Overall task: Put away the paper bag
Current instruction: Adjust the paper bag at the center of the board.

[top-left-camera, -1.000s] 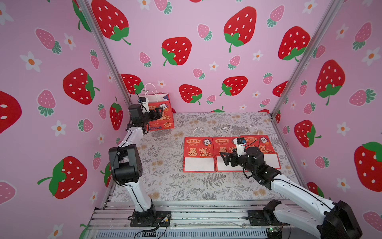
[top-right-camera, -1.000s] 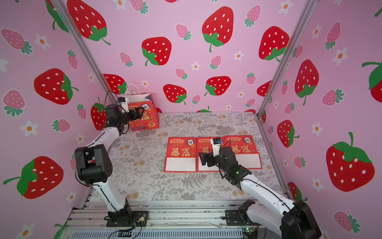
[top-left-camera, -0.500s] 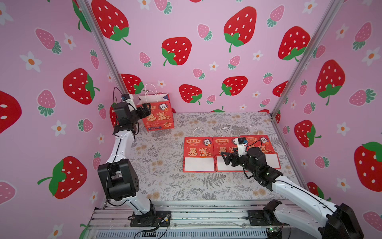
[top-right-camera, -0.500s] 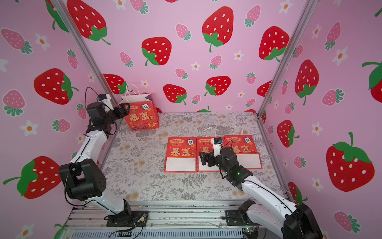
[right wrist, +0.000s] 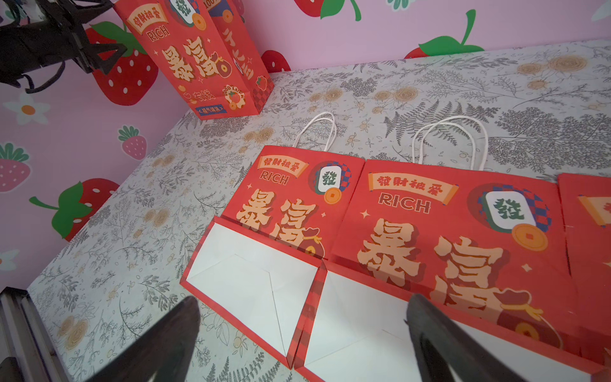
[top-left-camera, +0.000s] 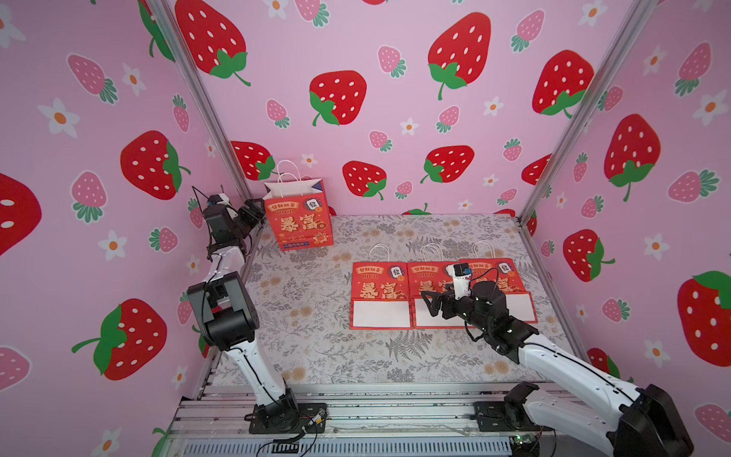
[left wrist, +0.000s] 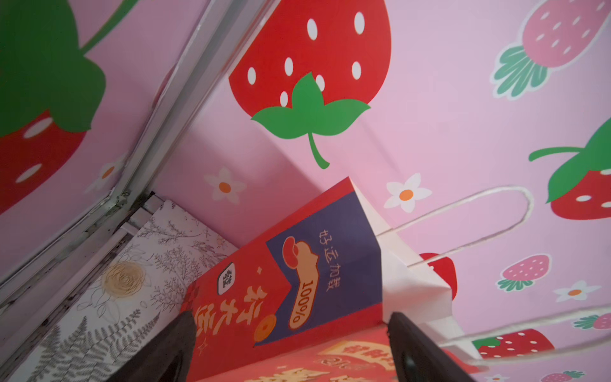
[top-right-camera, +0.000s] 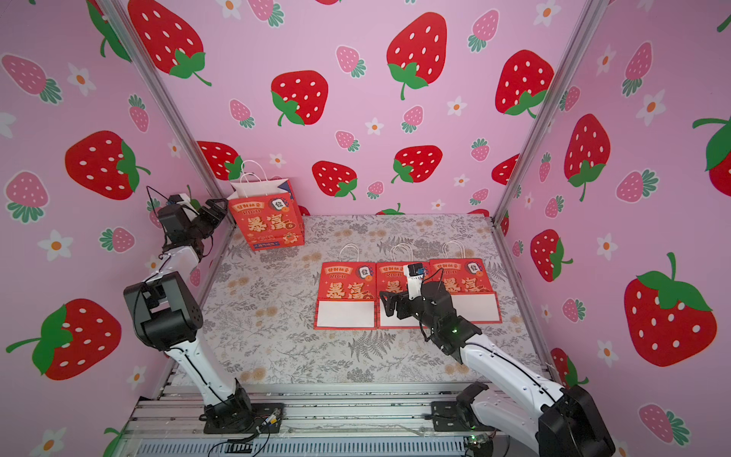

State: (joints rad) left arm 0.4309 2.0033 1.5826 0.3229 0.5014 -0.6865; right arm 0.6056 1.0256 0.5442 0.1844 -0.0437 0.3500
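Taking the table as a clock face with twelve at the back wall, the standing paper bag (top-left-camera: 302,221) sits upright at about eleven o'clock, close to the corner, leaning a little, with its rope handles (top-left-camera: 286,178) up. The left gripper (top-left-camera: 255,211) hangs just beside it at its nine o'clock side, jaws spread wide and holding nothing; the left wrist view shows both fingers (left wrist: 172,350) clear of the bag's (left wrist: 297,281) side panel. Three flat bags (top-left-camera: 379,294) lie in a row at about three o'clock on the floral cloth (top-left-camera: 316,336), edges touching or slightly overlapped. The right gripper (top-left-camera: 429,304) hovers over the middle one (right wrist: 446,231), fully open and empty. The risks look plain. The upright bag is probably light and empty, so a careless sweep of the left arm could catch a handle loop or nudge the panel and tip it toward five o'clock. On the right, thin paper lying flush on cloth gives little edge to bite: the jaws may pinch the cloth as well, grab two touching bags at once, or shove the row out of line toward nine o'clock.
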